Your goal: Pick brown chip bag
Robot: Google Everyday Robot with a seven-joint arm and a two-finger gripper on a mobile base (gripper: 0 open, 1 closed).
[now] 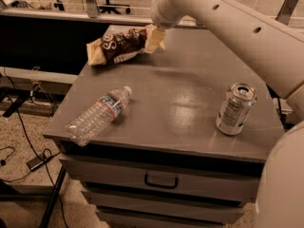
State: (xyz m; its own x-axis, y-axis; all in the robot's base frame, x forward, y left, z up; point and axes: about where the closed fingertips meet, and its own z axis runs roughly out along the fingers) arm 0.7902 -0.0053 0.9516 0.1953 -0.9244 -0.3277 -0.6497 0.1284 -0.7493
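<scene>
One smooth pale end effector (154, 38) is open above the crinkled brown chip bag (118, 46).

Brown chip bag (118, 46) — dark brown middle w/ white lettering, tan-yellow ends, at far-left corner of bench (180, 80). Gripper (155, 38) cream, at bag's right end by far edge; arm (228, 18) off-white w/ small dark holes. Bench top plain grey, drawers grey, drawer handle (161, 182) dark. Water bottle (97, 115) clear, white cap, label w/ bluish + reddish marks, near left edge. Soda can (236, 109) silver, pale panel w/ dark print — near right edge. Floor (28, 141) speckled beige.
</scene>
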